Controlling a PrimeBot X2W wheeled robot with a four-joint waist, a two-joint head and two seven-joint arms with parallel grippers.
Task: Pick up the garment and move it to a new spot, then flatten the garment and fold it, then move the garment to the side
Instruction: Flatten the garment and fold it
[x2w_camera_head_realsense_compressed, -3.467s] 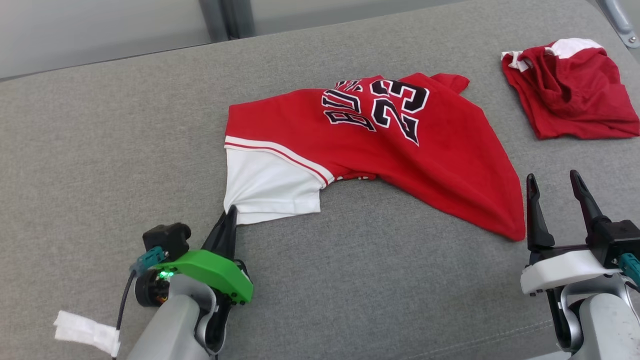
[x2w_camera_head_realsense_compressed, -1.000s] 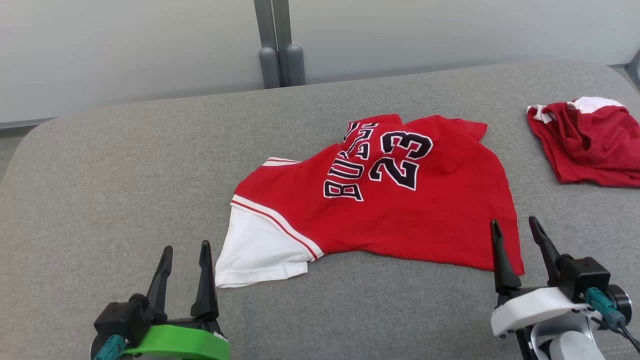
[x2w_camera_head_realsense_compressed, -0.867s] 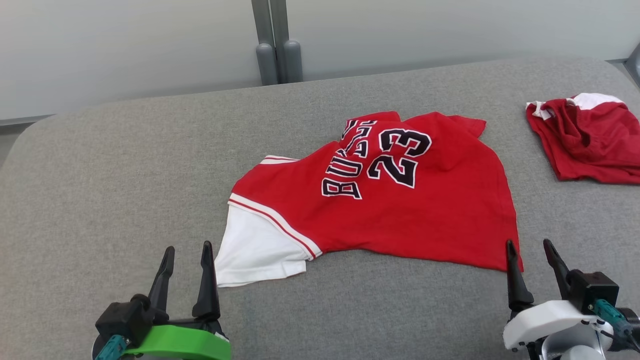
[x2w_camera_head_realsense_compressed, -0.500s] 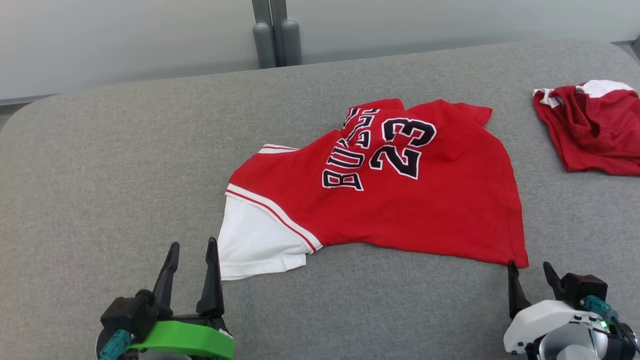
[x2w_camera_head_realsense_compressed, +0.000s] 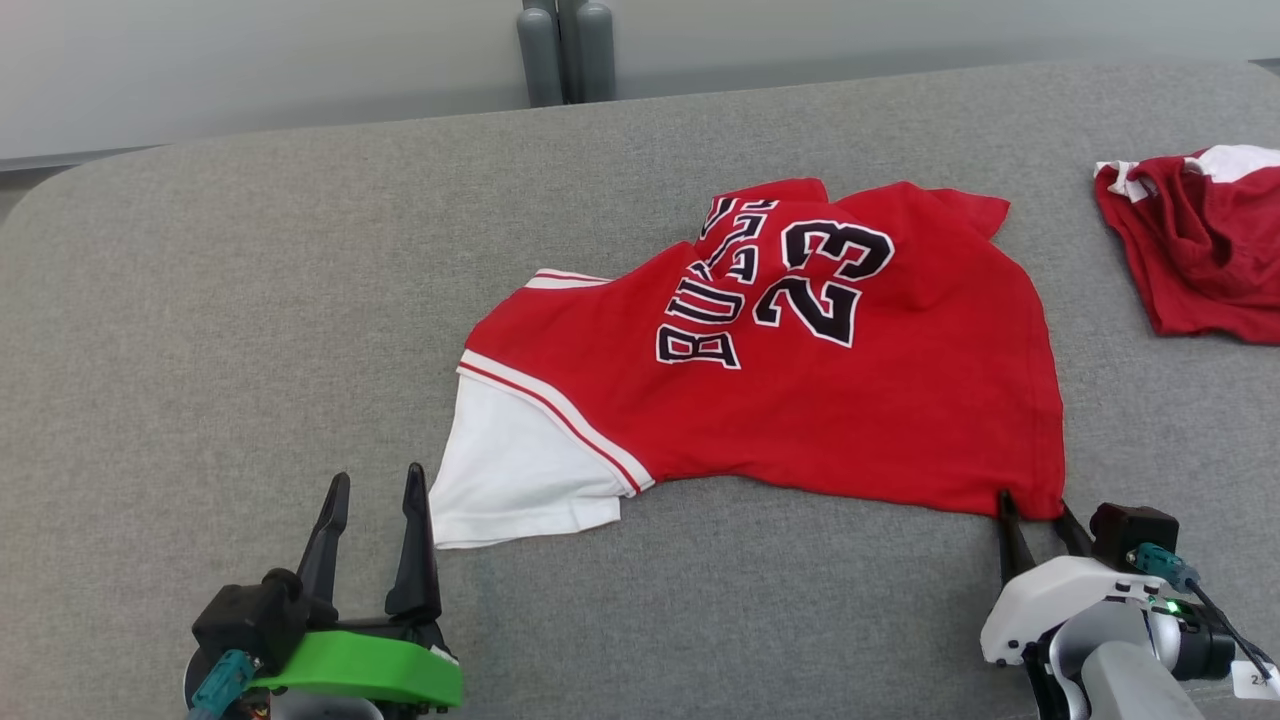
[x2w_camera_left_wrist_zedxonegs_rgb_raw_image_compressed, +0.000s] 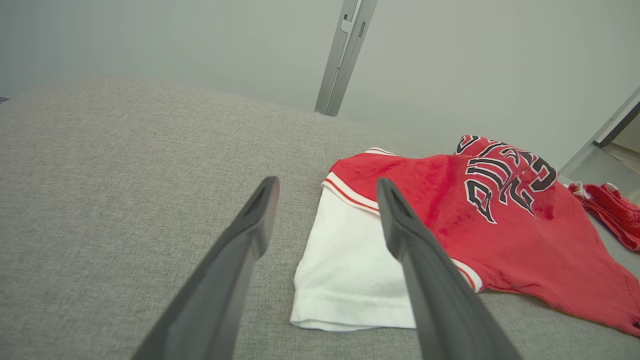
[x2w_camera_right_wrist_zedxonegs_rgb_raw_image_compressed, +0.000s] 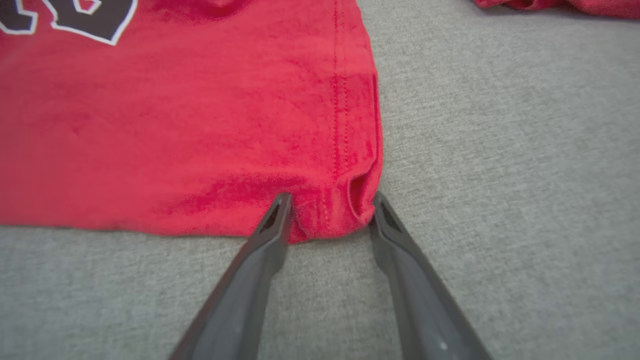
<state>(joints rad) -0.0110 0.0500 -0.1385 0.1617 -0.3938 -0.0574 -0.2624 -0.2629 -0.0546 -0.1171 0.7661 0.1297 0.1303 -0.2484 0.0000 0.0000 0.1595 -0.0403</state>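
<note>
Step in hand, by judgement: flattening, with a grab at the hem corner to pull the jersey (x2w_camera_head_realsense_compressed: 800, 400) taut. Spread but rumpled on the grey cushion (x2w_camera_head_realsense_compressed: 250, 300), number side up, far end humped.

Pose of right gripper (x2w_camera_right_wrist_zedxonegs_rgb_raw_image_compressed: 330, 200): low, nearly flat along the cushion, pointing away from the robot. Fingers (x2w_camera_right_wrist_zedxonegs_rgb_raw_image_compressed: 270, 230) parted, straddling the red hem corner; cloth bunched between the tips, touching both by the look, not yet pinched.

Pose of left gripper (x2w_camera_head_realsense_compressed: 377, 475): held a little above the cushion, fingers spread wide, grasping nothing, with the white sleeve (x2w_camera_head_realsense_compressed: 520, 470) just right of the right-hand finger.

Next, probably: clench on the corner, then draw it back and outward; care needed to catch both layers, not only the upper one. Likely also needs the left fingers down on the sleeve edge for a two-sided pull.

Well beyond the right fingers, off to their right: a red bundle (x2w_camera_head_realsense_compressed: 1200, 240); best left alone.
</note>
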